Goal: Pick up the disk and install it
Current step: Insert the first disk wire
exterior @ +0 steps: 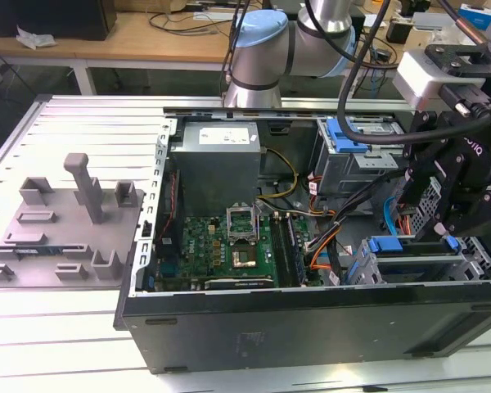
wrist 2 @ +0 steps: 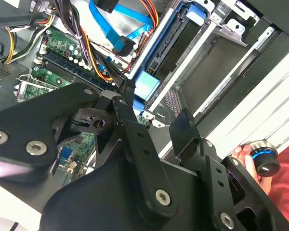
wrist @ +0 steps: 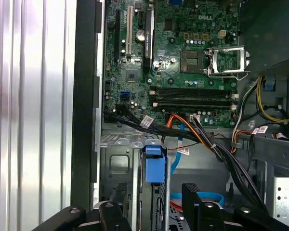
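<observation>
The disk (exterior: 409,246) stands on edge in the drive bay at the case's corner on the exterior view's right; its blue bracket shows on top and its silver side below. In both wrist views I look down on its thin edge, with the blue bracket tab (wrist: 154,163) (wrist 2: 147,86) toward the motherboard. My gripper (exterior: 434,229) hangs just above this disk. It is open, and its black fingers (wrist: 195,197) (wrist 2: 183,130) stand either side of the bracket tab without touching it. Nothing is held.
Blue and orange cables (wrist: 197,144) cross beside the bay. The motherboard (exterior: 237,237) and the grey power supply (exterior: 217,155) fill the case's left half in the exterior view. Another blue-bracketed drive (exterior: 356,131) lies in the far bay. A hand (wrist 2: 241,154) holds a knob outside the case. A grey fixture (exterior: 65,221) stands on the exterior view's left.
</observation>
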`<state>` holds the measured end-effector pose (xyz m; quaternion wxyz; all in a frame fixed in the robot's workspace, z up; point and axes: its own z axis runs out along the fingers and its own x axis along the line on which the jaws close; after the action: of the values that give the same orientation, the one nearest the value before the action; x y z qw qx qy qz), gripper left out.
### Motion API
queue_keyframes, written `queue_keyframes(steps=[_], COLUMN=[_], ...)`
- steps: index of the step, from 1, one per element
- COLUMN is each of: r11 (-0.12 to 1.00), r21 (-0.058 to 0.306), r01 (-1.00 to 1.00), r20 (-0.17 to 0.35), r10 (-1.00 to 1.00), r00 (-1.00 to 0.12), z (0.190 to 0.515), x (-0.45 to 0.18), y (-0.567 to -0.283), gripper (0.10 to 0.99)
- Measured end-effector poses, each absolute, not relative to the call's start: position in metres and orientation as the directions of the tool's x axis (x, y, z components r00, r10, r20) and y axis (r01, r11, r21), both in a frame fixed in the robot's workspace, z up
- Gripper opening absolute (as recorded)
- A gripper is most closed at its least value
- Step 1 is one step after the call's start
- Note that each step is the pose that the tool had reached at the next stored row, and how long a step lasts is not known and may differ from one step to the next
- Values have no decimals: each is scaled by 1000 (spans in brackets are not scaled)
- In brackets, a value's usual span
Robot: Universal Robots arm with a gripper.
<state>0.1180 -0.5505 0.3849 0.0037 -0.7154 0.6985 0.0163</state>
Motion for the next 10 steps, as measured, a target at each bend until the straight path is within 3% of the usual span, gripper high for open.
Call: queue_keyframes(steps=[10], r11=[-24], r21=[18], r01=[-1000], r20=[-15], r10=[-1000], r00=[23], z=[385], x=[118], y=[-541], gripper=[565])
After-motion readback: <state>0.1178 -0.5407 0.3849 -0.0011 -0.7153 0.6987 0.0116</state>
